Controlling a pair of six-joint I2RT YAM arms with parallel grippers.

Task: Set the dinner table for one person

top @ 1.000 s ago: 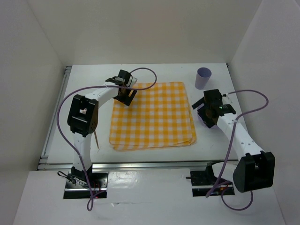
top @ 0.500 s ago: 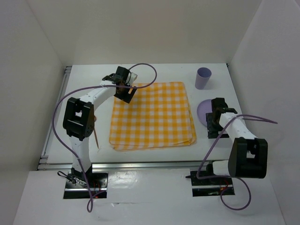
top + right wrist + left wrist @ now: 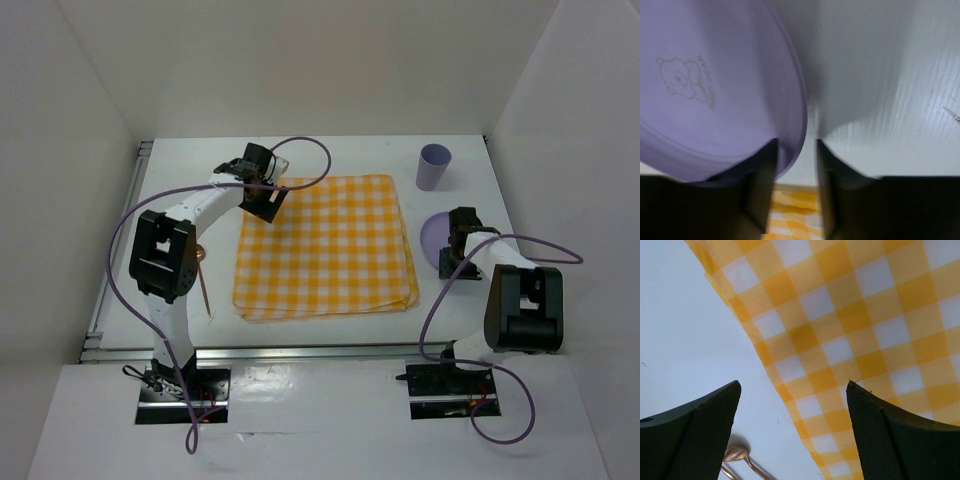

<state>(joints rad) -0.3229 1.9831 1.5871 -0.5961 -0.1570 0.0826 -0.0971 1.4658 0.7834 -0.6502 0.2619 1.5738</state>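
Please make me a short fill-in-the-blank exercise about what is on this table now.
The cup on the dinner table is ___ in colour.
The left gripper hangs over the checked cloth with its jaws ___.
The right gripper has the rim of the ___ between its fingers.
Missing words: purple, open, plate.

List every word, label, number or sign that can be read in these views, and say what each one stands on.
purple plate: one short line of small print beside an outline drawing of a bear; it runs sideways and is too blurred to read.
purple cup: no text shows.
checked cloth: no text shows.
No other writing, number or sign can be made out in any view.
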